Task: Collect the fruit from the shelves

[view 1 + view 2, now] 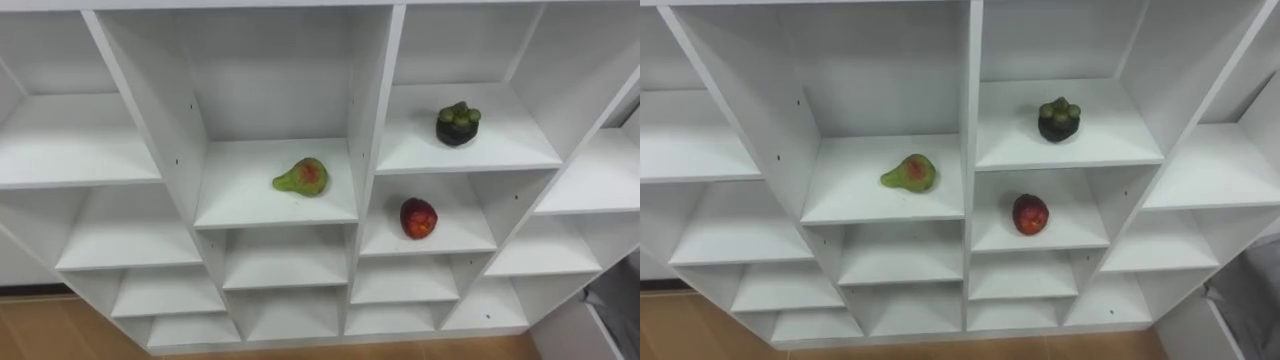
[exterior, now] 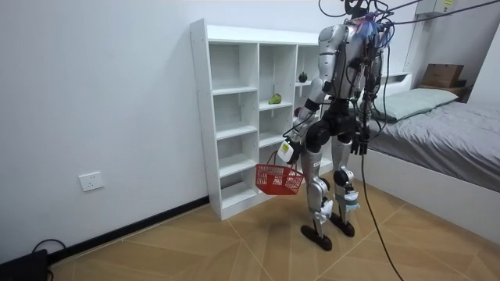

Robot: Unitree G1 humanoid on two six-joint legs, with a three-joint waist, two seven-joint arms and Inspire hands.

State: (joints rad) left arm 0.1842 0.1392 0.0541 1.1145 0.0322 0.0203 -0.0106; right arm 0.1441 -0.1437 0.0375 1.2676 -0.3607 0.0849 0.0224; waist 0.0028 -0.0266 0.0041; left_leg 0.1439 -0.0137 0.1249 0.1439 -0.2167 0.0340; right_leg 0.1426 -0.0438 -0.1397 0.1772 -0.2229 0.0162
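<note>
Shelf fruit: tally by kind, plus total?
Pear: 1
Mangosteen: 1
Red apple: 1
Total: 3

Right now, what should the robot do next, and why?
Probably reach out for the pear, since it lies in the middle column straight ahead. The apple and the dark fruit lie one column to the right, and the red basket hangs ready from the left hand.
</note>
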